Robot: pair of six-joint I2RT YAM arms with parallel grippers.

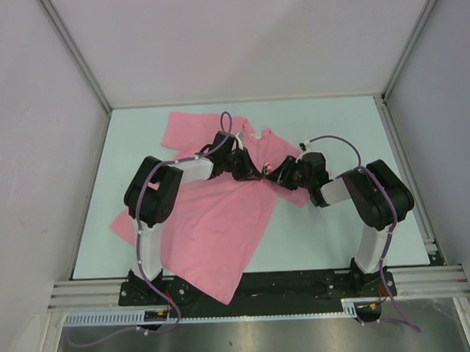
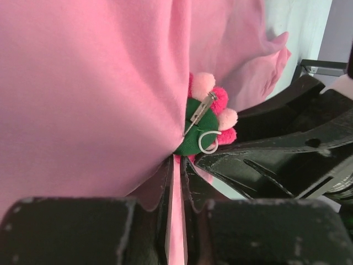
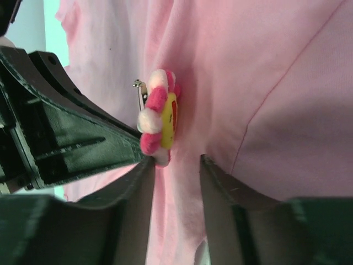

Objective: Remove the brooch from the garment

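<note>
Left gripper point(image 2: 176, 165): jaws pinching a fold of the garment point(image 2: 83, 83). Right gripper point(image 3: 175, 161): jaws spread, brooch point(image 3: 159, 118) just beyond their tips.

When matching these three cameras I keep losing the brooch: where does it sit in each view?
Top external: the brooch is a small speck where the left tool and right tool meet over the garment.
Left wrist: the brooch is right of centre, green back and pin showing.
Right wrist: the brooch is left of centre, edge-on, just above the right tool.
Shared landmark: the pink garment, in all three.
</note>
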